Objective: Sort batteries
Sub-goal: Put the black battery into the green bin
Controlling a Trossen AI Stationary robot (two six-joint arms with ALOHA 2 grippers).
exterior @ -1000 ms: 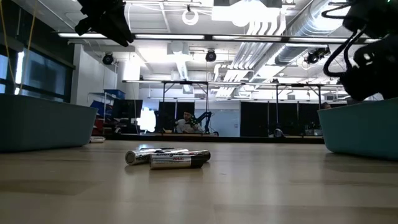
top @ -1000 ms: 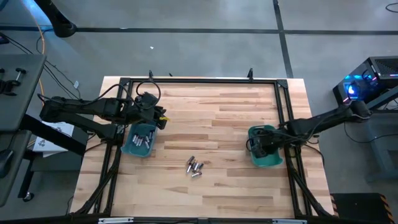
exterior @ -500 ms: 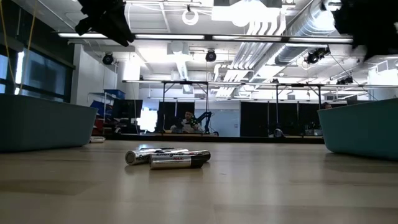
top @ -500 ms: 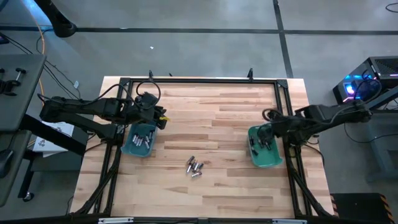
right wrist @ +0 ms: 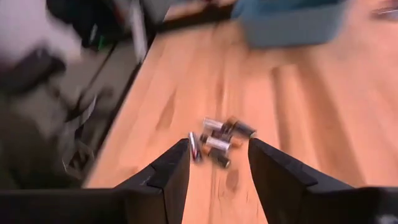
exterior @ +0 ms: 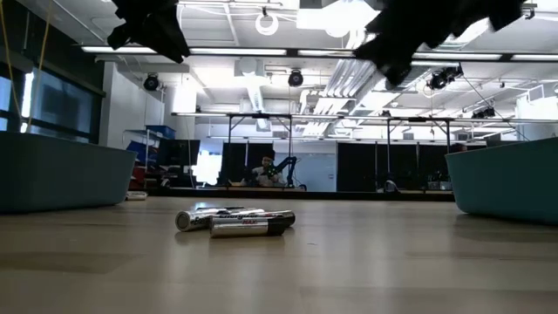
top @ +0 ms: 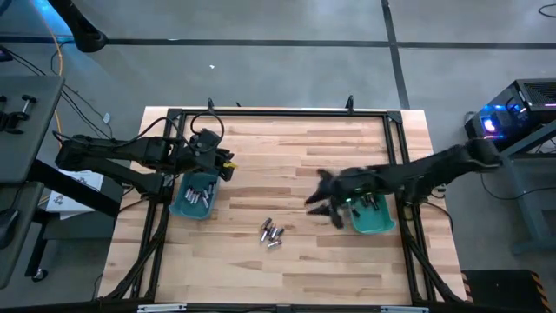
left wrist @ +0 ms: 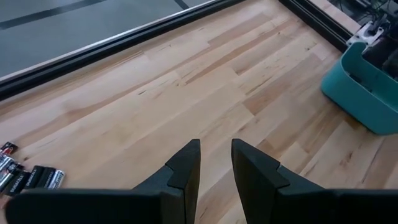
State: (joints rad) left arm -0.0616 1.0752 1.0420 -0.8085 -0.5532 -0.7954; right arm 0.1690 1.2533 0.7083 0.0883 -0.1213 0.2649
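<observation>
Small silvery and dark batteries (top: 272, 233) lying clustered lower-centre on table (top: 287, 156), w/ right claw (top: 323, 207) hovering open nearby, left claw (left wrist: 214, 162) part-open, holding nothing.

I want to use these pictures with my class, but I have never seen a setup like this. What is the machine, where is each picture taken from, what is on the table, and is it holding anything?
Two dark robot arms work at a wooden table, sorting batteries. One picture looks straight down, one looks level across the tabletop, and two come from cameras on the wrists. A small pile of loose batteries lies near the table's front edge. A teal bin on the left holds batteries; another teal bin stands on the right. The left claw waits above the left bin, fingers slightly apart, holding nothing. The right claw is open and empty, out over the table between its bin and the pile.
</observation>
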